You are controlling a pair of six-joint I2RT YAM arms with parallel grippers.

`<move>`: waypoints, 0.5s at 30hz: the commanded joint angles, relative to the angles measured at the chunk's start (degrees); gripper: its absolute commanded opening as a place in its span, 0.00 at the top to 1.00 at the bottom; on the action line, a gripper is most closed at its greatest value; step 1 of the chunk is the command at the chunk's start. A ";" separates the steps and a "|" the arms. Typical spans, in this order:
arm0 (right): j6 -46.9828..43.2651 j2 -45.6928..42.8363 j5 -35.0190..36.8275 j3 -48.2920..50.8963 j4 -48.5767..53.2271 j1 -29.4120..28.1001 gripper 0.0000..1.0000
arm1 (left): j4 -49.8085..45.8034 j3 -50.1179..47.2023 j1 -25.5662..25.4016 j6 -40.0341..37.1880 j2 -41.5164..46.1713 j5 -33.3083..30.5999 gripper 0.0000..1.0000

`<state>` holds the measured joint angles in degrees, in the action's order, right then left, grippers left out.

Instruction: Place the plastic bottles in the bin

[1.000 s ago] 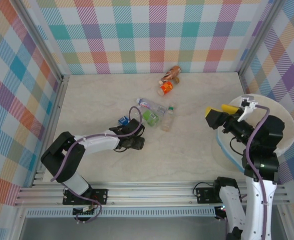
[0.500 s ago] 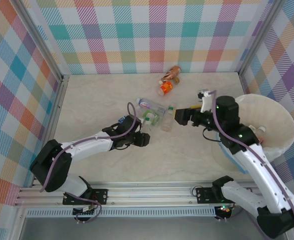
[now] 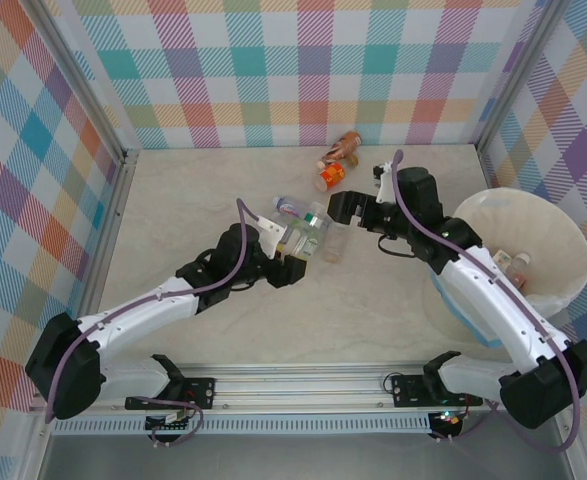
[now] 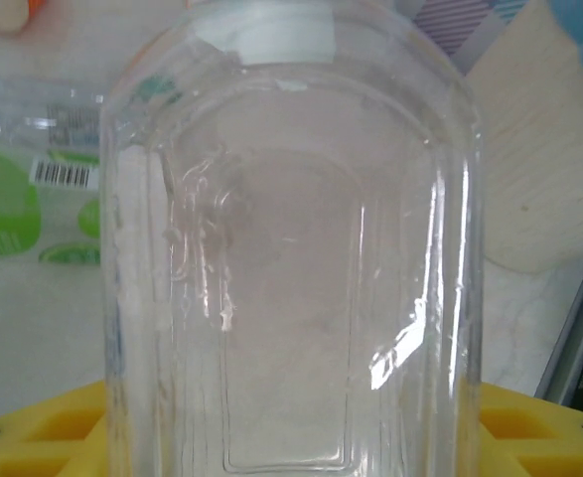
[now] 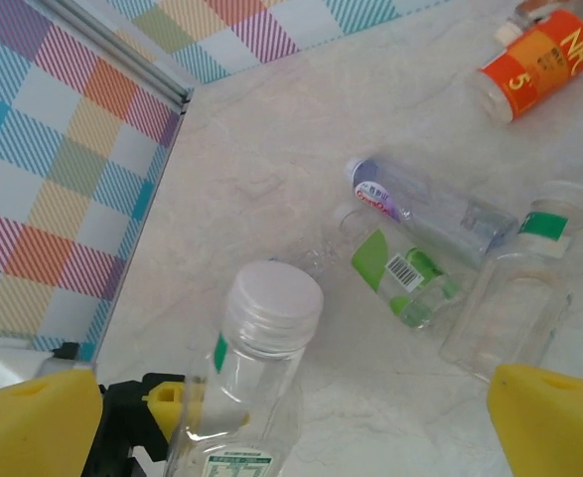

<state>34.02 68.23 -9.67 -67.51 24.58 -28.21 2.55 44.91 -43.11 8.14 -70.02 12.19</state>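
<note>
Left claw (image 3: pixel 293 258) is clenched on an upright clear bottle (image 3: pixel 309 230) near the middle of the desk (image 3: pixel 193 200). The bin (image 3: pixel 573 240) stands well off to its right, beyond the right arm. Right claw (image 3: pixel 344 208), jaws spread, hovers beside the lying bottles (image 3: pixel 335 243).

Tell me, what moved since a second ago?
The left gripper, holding a clear bottle, reached forward and to the right, toward the lying bottles mid-table. The right gripper, open, swung left from over the bin to those same bottles. The bin and the orange bottle at the back stayed put.
</note>
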 commanded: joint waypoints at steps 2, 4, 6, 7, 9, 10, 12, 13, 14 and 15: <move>6.20 1.24 -7.43 -0.88 -7.72 -0.62 0.00 | 6.85 -1.17 -0.80 -7.09 2.07 0.13 1.00; 6.60 2.09 -10.34 -1.34 -9.77 -1.09 0.00 | 7.02 -0.83 -0.87 -8.77 1.78 1.34 1.00; 6.02 2.93 -12.28 -1.97 -11.81 -1.99 0.00 | 7.55 -0.90 -1.00 -9.72 1.88 1.63 1.00; 5.60 3.25 -12.37 -2.32 -12.18 -2.35 0.00 | 7.65 -0.96 -1.02 -9.99 1.90 1.61 1.00; 5.02 4.04 -10.88 -3.27 -11.61 -2.90 0.00 | 7.52 -0.87 -1.05 -10.59 2.05 1.70 1.00; 5.00 4.36 -10.22 -3.57 -11.21 -2.97 0.00 | 7.56 -0.83 -1.05 -10.77 2.07 1.74 1.00; 4.91 5.23 -10.10 -3.85 -11.57 -3.00 0.00 | 7.69 -0.85 -1.14 -10.99 2.24 2.18 1.00; 4.99 5.63 -9.82 -3.99 -11.74 -3.08 0.00 | 7.88 -0.86 -1.10 -10.96 2.28 2.43 1.00; 5.24 6.01 -9.22 -4.16 -11.66 -3.17 0.00 | 8.23 -0.97 -1.17 -10.97 2.34 2.62 1.00; 5.43 6.57 -8.21 -4.44 -11.10 -3.29 0.00 | 8.50 -0.98 -1.16 -10.86 2.26 2.58 1.00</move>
<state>38.61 73.76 -18.68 -70.00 15.29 -31.16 7.77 44.47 -43.22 -1.15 -69.10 13.08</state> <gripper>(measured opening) 0.996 0.574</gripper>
